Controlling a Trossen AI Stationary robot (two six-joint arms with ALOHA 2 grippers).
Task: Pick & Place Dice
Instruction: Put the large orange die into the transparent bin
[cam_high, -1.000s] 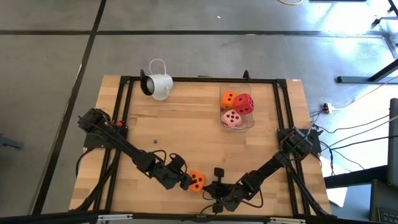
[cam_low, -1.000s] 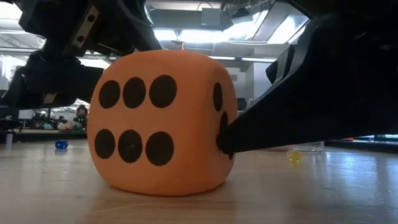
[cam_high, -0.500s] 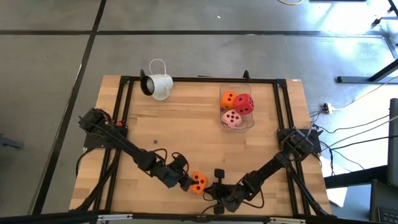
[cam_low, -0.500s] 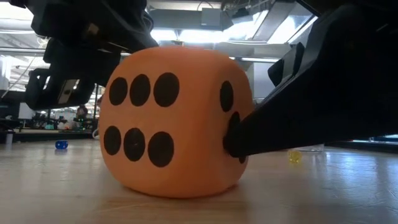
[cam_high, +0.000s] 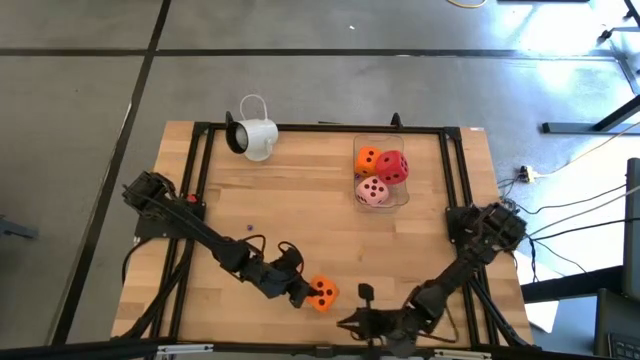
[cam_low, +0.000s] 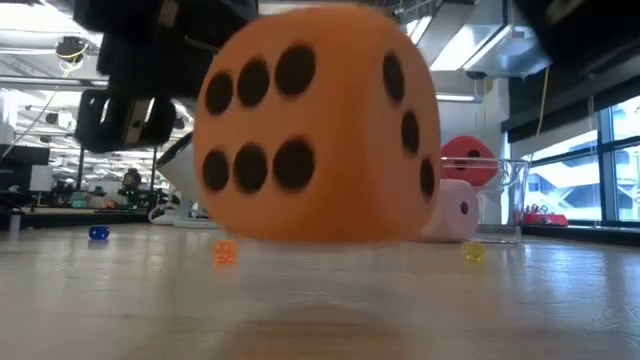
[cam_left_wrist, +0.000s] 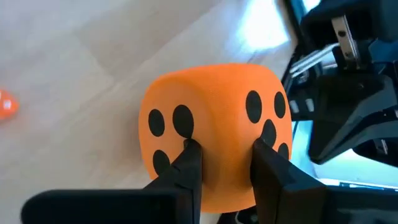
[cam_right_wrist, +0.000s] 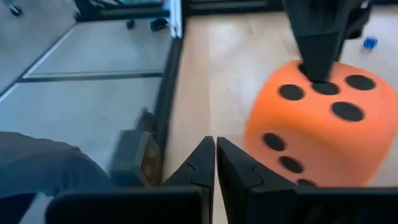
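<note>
Grey concrete floor w/ dark seams around a light wooden table (cam_high: 300, 215) framed in black rails. Low view looks across the tabletop into a bright workshop w/ ceiling lights and big windows.

Left gripper (cam_high: 300, 293) sits near the front edge, roughly mid-table, clamped on an orange die (cam_high: 321, 294); in the left wrist view its two dark fingers (cam_left_wrist: 186, 163) press into the die's (cam_left_wrist: 214, 146) soft sides. In the low view the die (cam_low: 320, 125) is clear of the wood, w/ a shadow under it, six-pip face toward the camera.

Right gripper (cam_high: 362, 322) is at the front edge, just to the right of that die, not touching it. Right wrist view shows its fingertips (cam_right_wrist: 216, 163) closed together w/ nothing between them, the orange die (cam_right_wrist: 317, 118) just ahead.

Other three dice sit in a clear container (cam_high: 381, 148) near the back right: second orange die (cam_high: 368, 158), red die (cam_high: 391, 167), pale pink die (cam_high: 372, 190), all packed touching. Low view shows red (cam_low: 466, 158) above pink (cam_low: 455, 208) behind the clear wall.

White mug-like camera (cam_high: 252, 137) lies at the back left edge. Tiny blue bead (cam_high: 249, 227) sits on bare wood left of centre; low view also shows a small orange bit (cam_low: 225, 252) and a yellow bit (cam_low: 472, 252) on the table.
</note>
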